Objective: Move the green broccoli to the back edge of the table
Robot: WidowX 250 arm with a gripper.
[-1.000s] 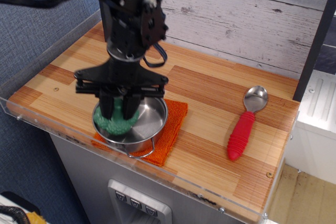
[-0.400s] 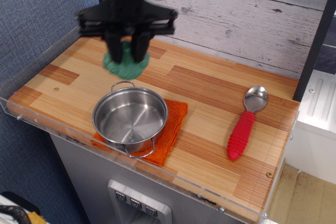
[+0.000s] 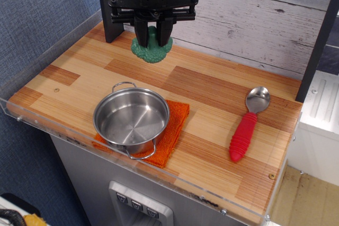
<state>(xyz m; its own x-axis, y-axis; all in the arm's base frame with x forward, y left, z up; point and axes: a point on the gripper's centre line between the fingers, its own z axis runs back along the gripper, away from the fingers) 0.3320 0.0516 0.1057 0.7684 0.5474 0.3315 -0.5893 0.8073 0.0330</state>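
The green broccoli [image 3: 151, 51] is held head-down between my gripper's [image 3: 152, 39] two black fingers, which are shut on its stem. It hangs a little above the wooden table [image 3: 212, 88], near the back edge and close to the white plank wall. Its head does not touch the wood. The arm comes down from the top of the view.
An empty steel pot [image 3: 132, 119] sits on an orange cloth [image 3: 172, 130] at the front left. A spoon with a red handle [image 3: 244, 130] lies at the right. A clear acrylic rim [image 3: 37, 125] runs along the table's front and right edges.
My gripper has lifted the broccoli out of the pot and carried it back and to the right, toward the wall. The pot is now empty.
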